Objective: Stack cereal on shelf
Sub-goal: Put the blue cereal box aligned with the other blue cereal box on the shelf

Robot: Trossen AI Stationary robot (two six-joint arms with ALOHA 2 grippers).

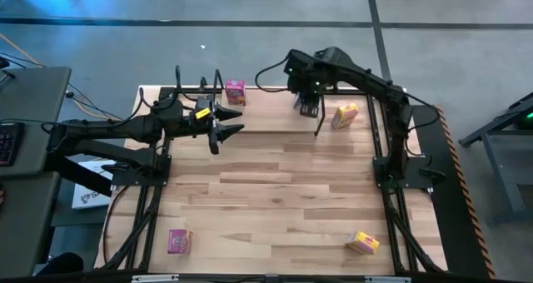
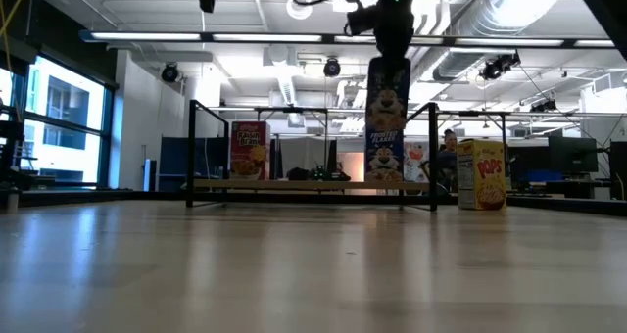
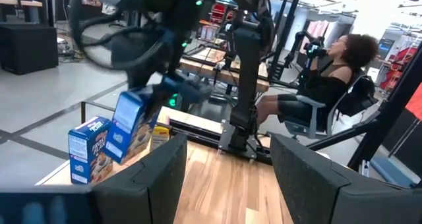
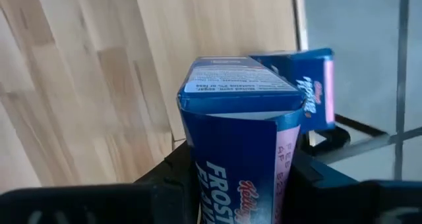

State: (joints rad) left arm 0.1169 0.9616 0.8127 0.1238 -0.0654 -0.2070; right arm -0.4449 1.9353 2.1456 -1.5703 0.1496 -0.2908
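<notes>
Now: rt fingers pinching Frosted Flakes box above shelf; lt fingers spread, nr pink box.

Person sitting in a chair beyond the wood-plank tabletop; grey desk standing beside the table's left edge.

You've got grey floor around the table, windows at the room's left, ceiling lights w/ ducts overhead — seated person beyond.
</notes>
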